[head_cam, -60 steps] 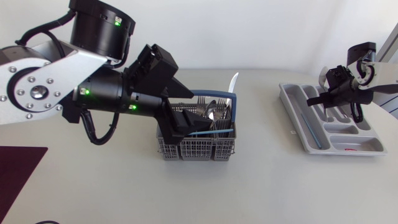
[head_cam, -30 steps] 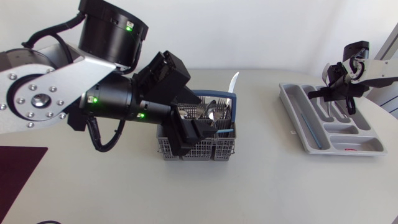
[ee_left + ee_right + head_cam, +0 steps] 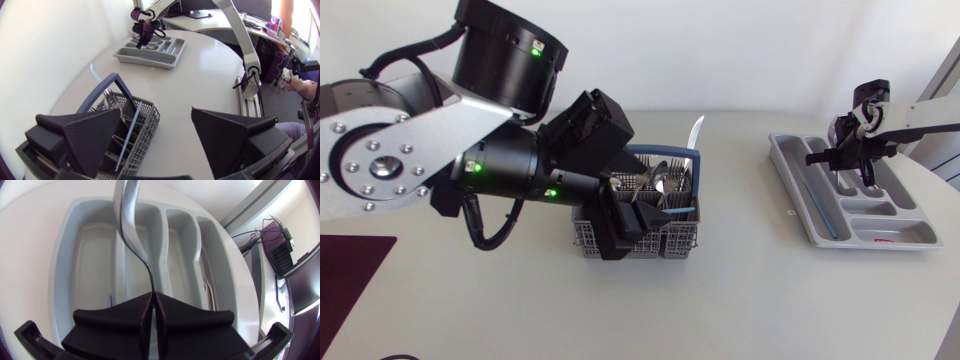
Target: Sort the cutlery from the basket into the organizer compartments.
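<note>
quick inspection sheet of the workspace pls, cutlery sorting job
surface: pale table, no spills seen
job's things: grey basket with blue handle, forks and spoons inside; grey organizer with a thin blue piece in its long compartment
clutter: dark mat at the near left corner
grippers: left arm jaws open over the basket; right arm jaws shut on a metal cutlery piece above the organizer
cables: black cable looped under the left arm
surroundings: nothing seen

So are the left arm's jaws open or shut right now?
Open. In the left wrist view they stand far apart, one above the basket, the other above bare table, gripping nothing.
</note>
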You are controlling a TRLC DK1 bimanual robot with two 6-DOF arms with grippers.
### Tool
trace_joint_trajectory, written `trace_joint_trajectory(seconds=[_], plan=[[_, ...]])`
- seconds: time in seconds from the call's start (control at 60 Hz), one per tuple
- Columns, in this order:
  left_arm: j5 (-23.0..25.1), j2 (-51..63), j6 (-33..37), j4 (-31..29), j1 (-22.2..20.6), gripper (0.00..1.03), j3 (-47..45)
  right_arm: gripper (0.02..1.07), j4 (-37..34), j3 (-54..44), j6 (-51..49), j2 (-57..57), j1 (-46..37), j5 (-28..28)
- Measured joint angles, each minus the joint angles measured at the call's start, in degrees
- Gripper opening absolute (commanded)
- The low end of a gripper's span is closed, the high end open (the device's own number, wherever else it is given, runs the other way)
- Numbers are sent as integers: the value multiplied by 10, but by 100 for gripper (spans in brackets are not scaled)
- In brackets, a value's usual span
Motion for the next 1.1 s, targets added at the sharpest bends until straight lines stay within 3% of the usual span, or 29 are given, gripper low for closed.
trace_joint_trajectory(seconds=[0.167,0.317,0.533,0.6,0.867,1.1], plan=[[0,0,0,0,-3,98,0,10,-13,39,10,33,0,2],[0,0,0,0,-3,98,0,25,-17,41,10,42,0,4],[-2,0,0,0,-3,98,0,63,-19,35,10,35,0,4],[-5,0,0,0,-3,98,0,69,-16,21,10,22,1,4],[-20,-3,0,0,-3,98,0,75,30,-114,9,-143,20,-3],[-37,-3,0,4,-3,98,0,75,52,-269,-10,-339,36,-118]])
